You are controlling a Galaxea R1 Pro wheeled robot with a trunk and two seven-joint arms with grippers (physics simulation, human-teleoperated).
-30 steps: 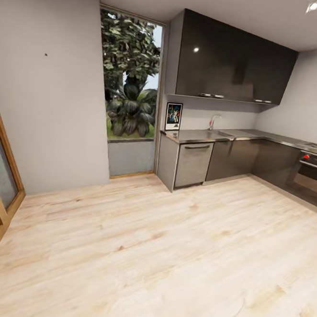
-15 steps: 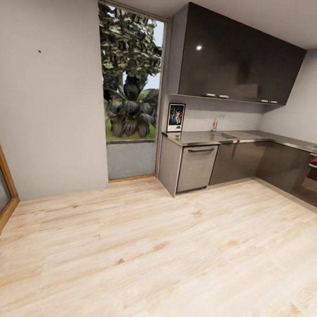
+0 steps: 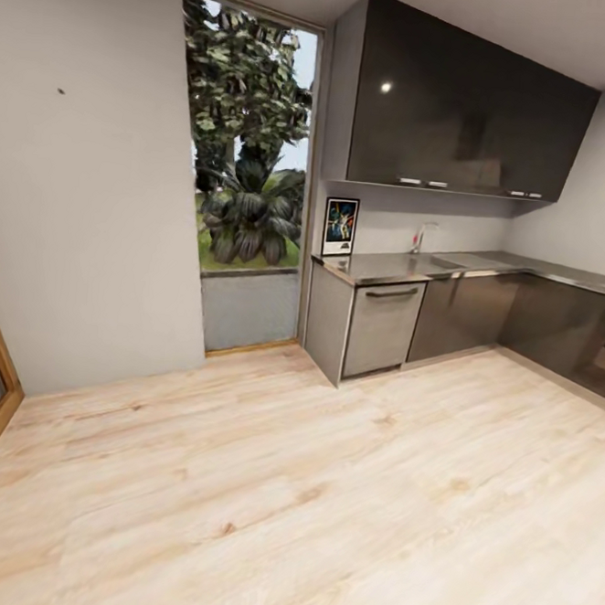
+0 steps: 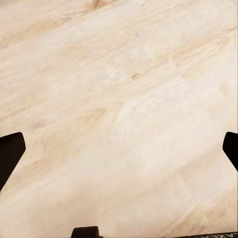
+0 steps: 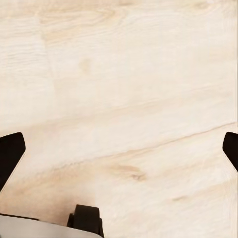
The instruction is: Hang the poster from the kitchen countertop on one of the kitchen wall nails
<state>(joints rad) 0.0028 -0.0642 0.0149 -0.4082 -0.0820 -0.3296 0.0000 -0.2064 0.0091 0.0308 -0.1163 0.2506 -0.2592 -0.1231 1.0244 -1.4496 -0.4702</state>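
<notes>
Black fingertips (image 4: 11,151); pale, perhaps grey, housing (image 5: 29,229).

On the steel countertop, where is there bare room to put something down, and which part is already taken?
The countertop looks bare between the poster and the tap, and again along the stretch past the sink toward the right wall. The taken part is the left end, where the poster stands upright against the wall. The sink area beside the tap is no flat surface. Small items would be too far to make out.

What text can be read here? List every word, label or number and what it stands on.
None can be read.
The poster on the kitchen countertop: any lettering is too small and blurred.
Left wrist view, picture's edge: a sliver of white lettering on a dark part, cut off, unreadable.
</notes>
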